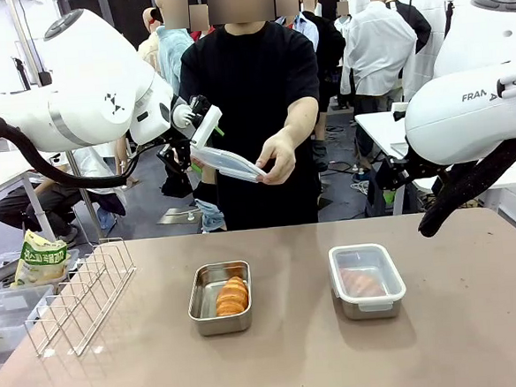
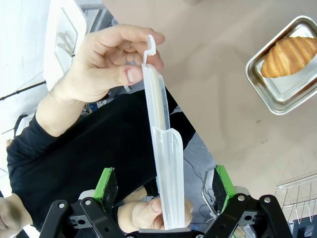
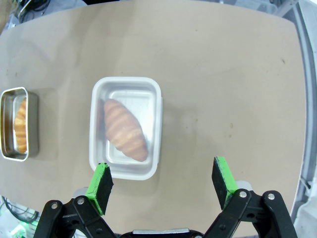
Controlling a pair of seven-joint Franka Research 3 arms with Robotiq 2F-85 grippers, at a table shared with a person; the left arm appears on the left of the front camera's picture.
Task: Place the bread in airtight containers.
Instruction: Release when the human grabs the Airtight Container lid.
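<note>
Croissant point(image 1: 232, 296) in open tin point(image 1: 222, 321) — long axis front-to-back.

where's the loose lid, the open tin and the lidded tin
loose lid point(image 1: 229, 164), front view, middle of its flat panel
open tin point(image 1: 204, 302), front view, bare steel floor left of the roll
lidded tin point(image 3: 125, 85), right wrist view, clear lid above the roll

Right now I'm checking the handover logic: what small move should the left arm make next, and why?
Probably close the left gripper on the lid. Its jaws stand open with the lid edge-on between the green pads, while the person's hand holds the far end. On the table, the left tin with its croissant is uncovered; the right tin already wears a lid.
</note>
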